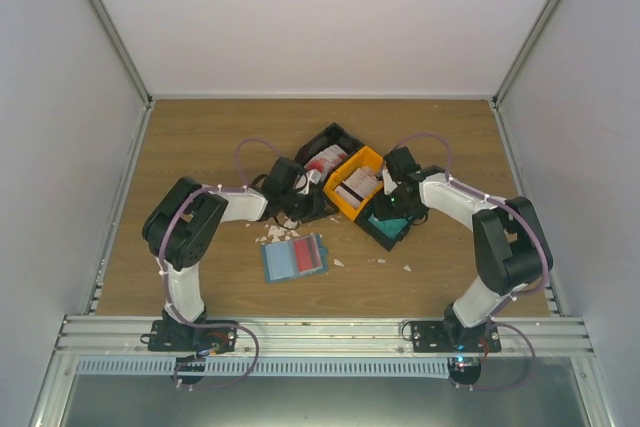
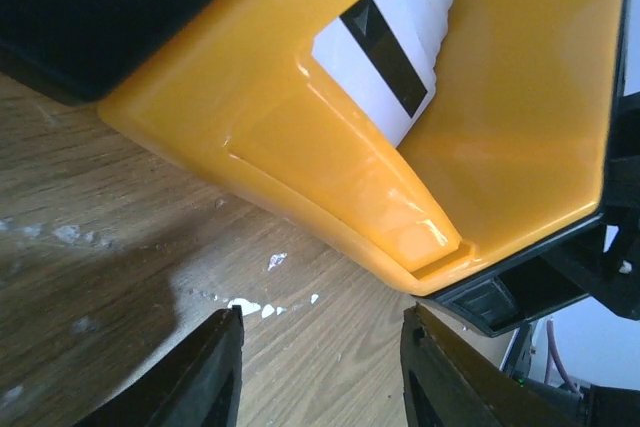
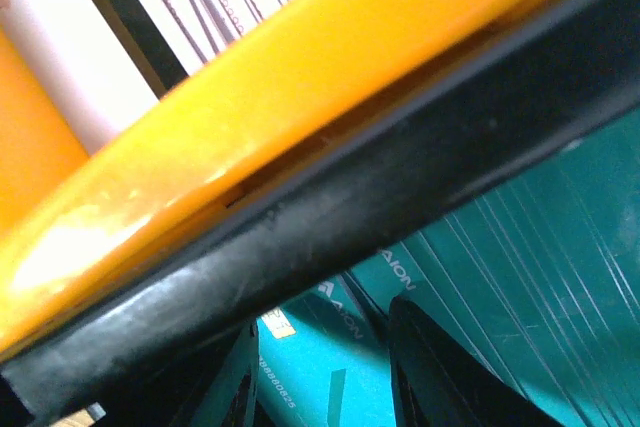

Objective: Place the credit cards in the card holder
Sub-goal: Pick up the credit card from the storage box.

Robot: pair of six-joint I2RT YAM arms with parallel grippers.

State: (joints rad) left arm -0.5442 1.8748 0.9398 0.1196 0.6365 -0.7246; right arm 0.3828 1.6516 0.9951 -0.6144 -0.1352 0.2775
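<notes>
The card holder (image 1: 294,257), a flat blue wallet, lies open on the table with a red card on it. Whitish credit cards (image 2: 385,52) with a black stripe stand in the orange tray (image 2: 300,157). Teal credit cards (image 3: 520,247) fill a black tray (image 3: 400,167). My left gripper (image 2: 320,372) hovers low over bare wood just in front of the orange tray, open with nothing between its fingers. My right gripper (image 3: 320,377) reaches into the black tray, its jaws apart on either side of a teal card (image 3: 310,357) that lies face-up. No finger visibly touches that card.
Another black tray (image 1: 328,154) with red-and-white cards sits behind the orange one. Torn white scraps (image 2: 245,305) lie on the wood near the left gripper, and more scraps (image 1: 405,268) are scattered right of the wallet. The three trays crowd together between the two arms.
</notes>
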